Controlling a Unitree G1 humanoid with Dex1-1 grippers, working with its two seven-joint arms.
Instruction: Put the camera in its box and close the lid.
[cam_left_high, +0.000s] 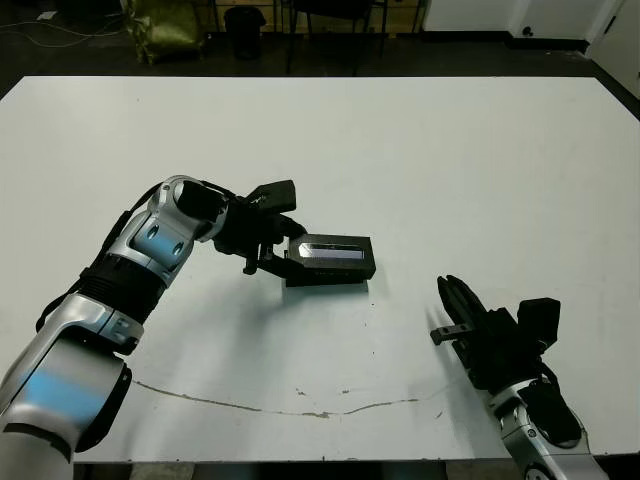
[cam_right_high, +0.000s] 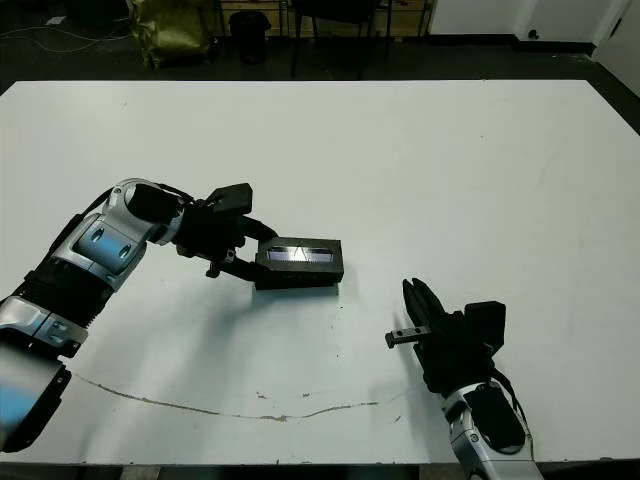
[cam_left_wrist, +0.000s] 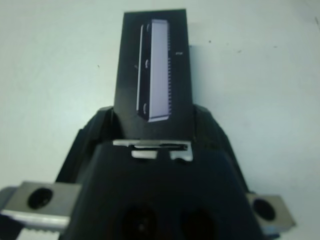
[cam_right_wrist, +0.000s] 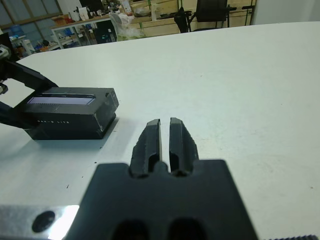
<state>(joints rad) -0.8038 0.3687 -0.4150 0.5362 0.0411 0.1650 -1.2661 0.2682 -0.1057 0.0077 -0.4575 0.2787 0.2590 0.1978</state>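
Observation:
The lid (cam_left_high: 332, 251), flat and black with a glossy grey strip, lies on top of the box in the middle of the table, so the two read as one closed black block (cam_right_wrist: 70, 114). The box's white lining and the camera are hidden. My left gripper (cam_left_high: 289, 249) reaches in from the left. Its two fingers (cam_left_wrist: 96, 129) clamp the sides of the block's near end. My right gripper (cam_left_high: 446, 288) rests low near the front right, a hand's width from the block. Its fingers (cam_right_wrist: 152, 135) are pressed together and hold nothing.
A thin dark scratch line (cam_left_high: 250, 405) runs across the white table near its front edge. Beyond the far edge stand chair legs and a yellow-green bag (cam_left_high: 165, 25) on a dark floor. Shelves and desks fill the background in the right wrist view.

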